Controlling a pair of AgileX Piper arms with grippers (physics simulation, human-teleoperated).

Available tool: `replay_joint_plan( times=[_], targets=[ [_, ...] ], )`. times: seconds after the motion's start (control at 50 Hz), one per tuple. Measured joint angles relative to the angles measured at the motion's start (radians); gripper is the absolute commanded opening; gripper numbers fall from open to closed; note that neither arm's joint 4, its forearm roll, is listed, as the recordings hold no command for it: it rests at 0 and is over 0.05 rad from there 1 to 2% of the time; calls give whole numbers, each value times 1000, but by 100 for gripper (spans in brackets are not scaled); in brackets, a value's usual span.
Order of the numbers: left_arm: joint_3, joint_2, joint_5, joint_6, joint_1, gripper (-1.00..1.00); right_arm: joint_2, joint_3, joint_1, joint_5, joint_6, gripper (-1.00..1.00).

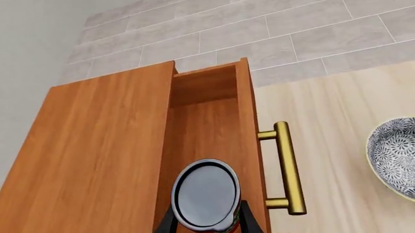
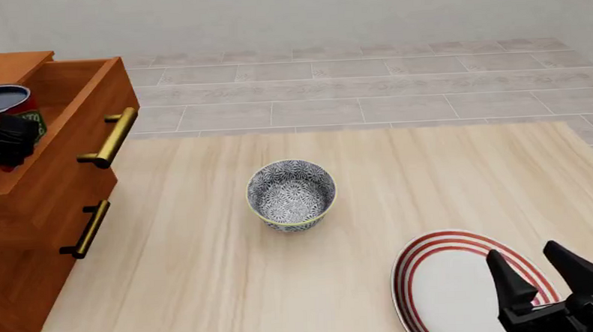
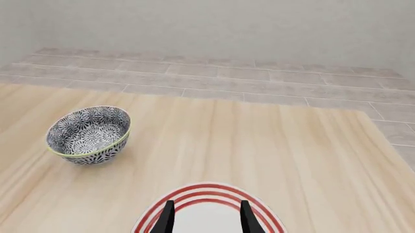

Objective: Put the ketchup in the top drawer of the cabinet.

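The left gripper (image 2: 3,141) is clamping its dark fingers around the ketchup (image 2: 9,111), holding the red can upright over the open top drawer (image 2: 92,107) at the far left of the scene. In the left wrist view the ketchup's (image 1: 206,194) glossy dark top is sitting between the drawer's (image 1: 201,141) wooden side walls, with the brass handle (image 1: 285,167) sticking out from the drawer front just beside it. Whether the can is resting on the drawer floor cannot be told. The drawer is standing pulled out from the cabinet (image 2: 25,253), above the lower drawer front with its own brass handle (image 2: 86,229).

The right gripper (image 2: 546,271) is hovering with its jaws spread apart and holding nothing, at the near right over a white plate with red rings (image 2: 432,280). Between the two arms, near the middle of the table (image 2: 202,290), a grey patterned bowl (image 2: 291,195) is sitting upright, well apart from both the cabinet and the plate.
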State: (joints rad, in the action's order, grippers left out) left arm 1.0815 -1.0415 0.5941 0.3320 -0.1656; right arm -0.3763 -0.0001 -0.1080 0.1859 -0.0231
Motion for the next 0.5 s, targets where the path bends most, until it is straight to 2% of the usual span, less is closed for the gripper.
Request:
replay_joint_plan(
  times=[0.18,0.2,0.5],
  targets=[
    [0,2,1,-6,2,-100,-6,0,-3,4,-1,100],
    [0,2,1,-7,2,100,-8,0,-3,5,-2,100],
    [1,12,-4,10,5,100,-21,0,-5,17,-4,100]
  ],
)
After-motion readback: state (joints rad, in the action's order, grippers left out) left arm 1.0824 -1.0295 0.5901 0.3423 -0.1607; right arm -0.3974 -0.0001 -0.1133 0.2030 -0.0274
